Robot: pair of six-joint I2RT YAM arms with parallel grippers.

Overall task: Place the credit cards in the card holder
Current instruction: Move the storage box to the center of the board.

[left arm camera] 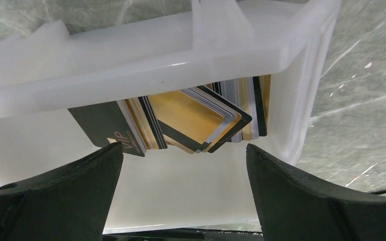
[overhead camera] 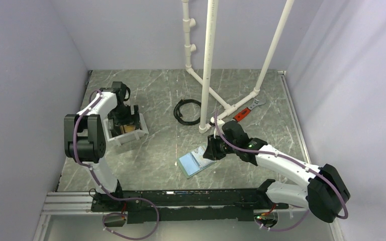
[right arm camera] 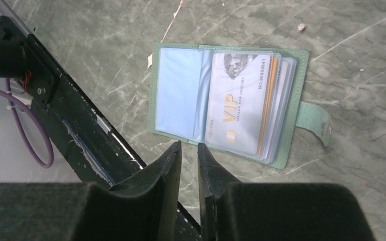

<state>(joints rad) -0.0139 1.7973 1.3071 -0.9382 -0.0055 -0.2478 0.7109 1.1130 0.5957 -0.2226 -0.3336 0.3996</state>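
Several credit cards (left arm camera: 196,118), gold and black ones, stand fanned in a white tray (left arm camera: 181,45) at the left of the table (overhead camera: 130,134). My left gripper (left arm camera: 183,150) hangs just over that tray, jaws wide open and empty, the cards beyond the fingertips. The card holder (right arm camera: 178,95) lies open flat on the table's middle (overhead camera: 197,161), grey-green with light blue faces. A pale VIP card (right arm camera: 241,100) sits in its right sleeve. My right gripper (right arm camera: 188,146) hovers over the holder's right end, with a narrow gap between its jaws and nothing in it.
A white pipe frame (overhead camera: 208,65) stands at the back centre, with a black cable coil (overhead camera: 187,110) beside its foot and a red-handled tool (overhead camera: 246,111) under it. A black rail (overhead camera: 191,198) runs along the near edge.
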